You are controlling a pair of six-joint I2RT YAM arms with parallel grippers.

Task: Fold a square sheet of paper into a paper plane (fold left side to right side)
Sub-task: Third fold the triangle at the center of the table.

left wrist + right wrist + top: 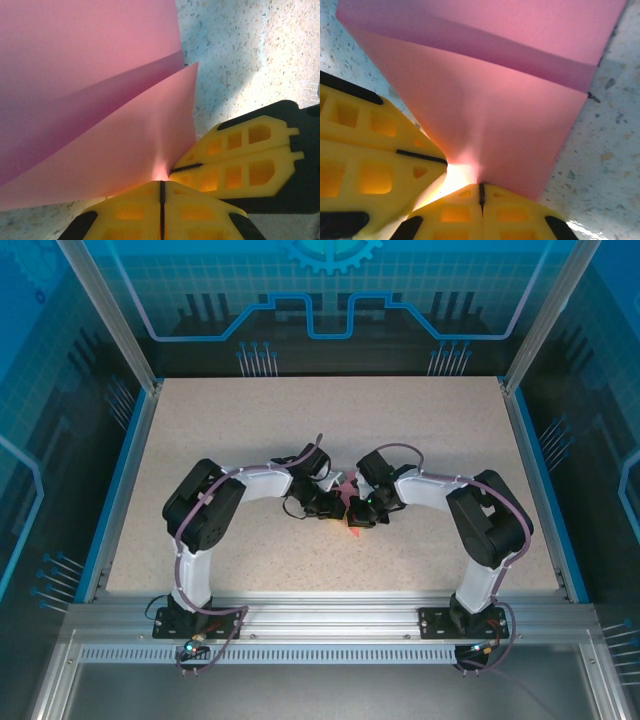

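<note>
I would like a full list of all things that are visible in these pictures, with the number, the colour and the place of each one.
pink-red paper sheet: one, pink-red, bent into two layers, at the table's middle between the grippers.
speckled tabletop: one, beige, inside the enclosure.
enclosure walls: blue, around the table.
metal rail: one, silver, near edge, bearing both arm bases.
left arm: one, white and black, left side.
right arm: one, white and black, right side.
left gripper: one, yellow and black, shut on the paper.
right gripper: one, yellow and black, shut on the paper, beside the left gripper.
</note>
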